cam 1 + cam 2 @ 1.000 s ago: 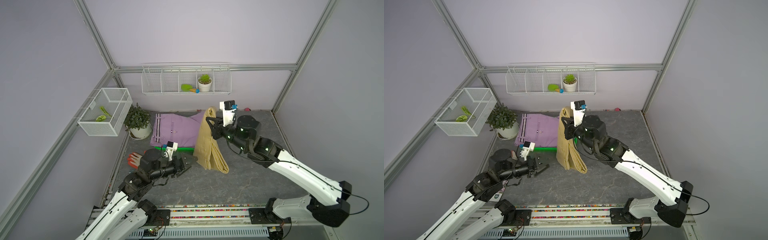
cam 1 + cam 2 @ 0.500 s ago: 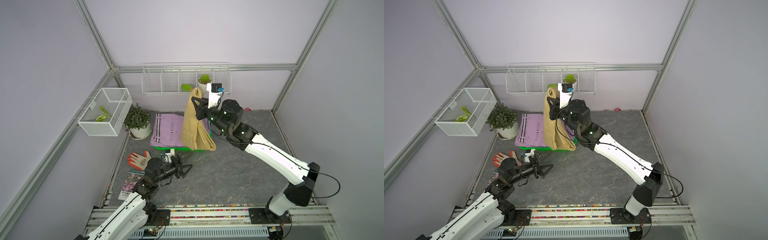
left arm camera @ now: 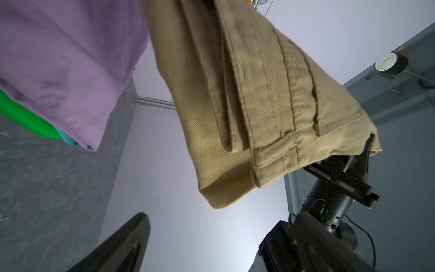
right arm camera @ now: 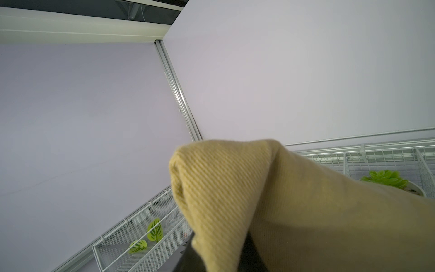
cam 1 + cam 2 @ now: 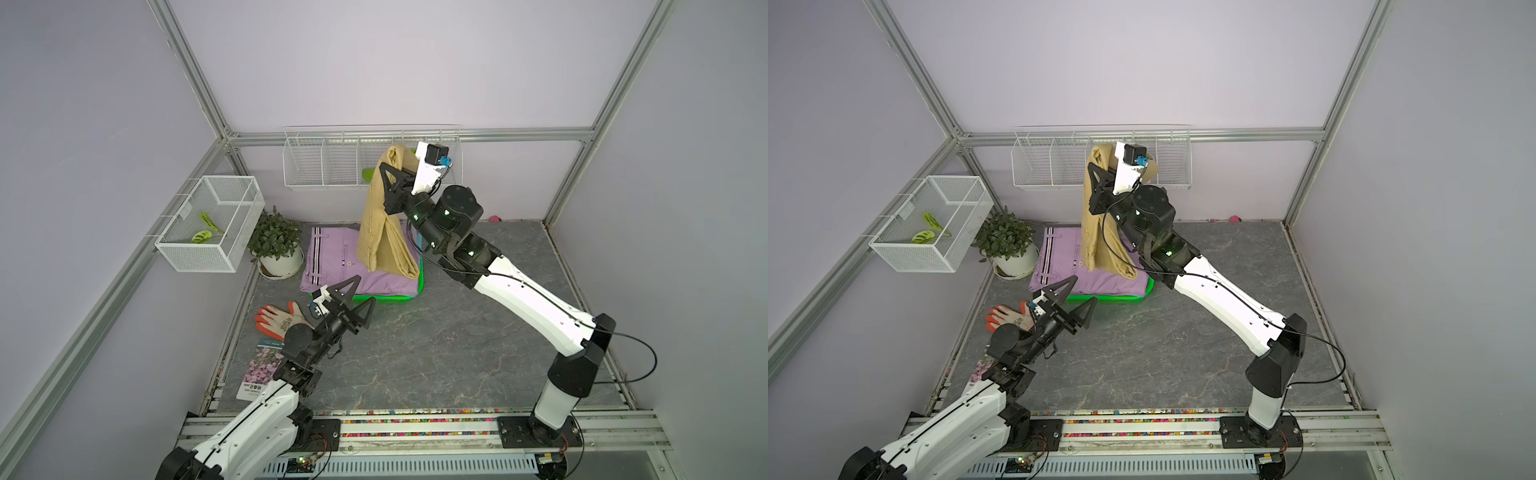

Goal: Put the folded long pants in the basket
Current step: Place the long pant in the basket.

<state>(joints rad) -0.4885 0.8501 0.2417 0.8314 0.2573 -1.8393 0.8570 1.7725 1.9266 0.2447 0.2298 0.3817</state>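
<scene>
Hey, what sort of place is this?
Probably a robot test cell staged as a home: aluminium frame, left arm and right arm on a base rail, props like the potted plant and wire rack.

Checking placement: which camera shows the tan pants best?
A top view: the tan pants hang whole from the right gripper over the basket. The left wrist view crops them close up; the right wrist view shows only the bunched top.
</scene>
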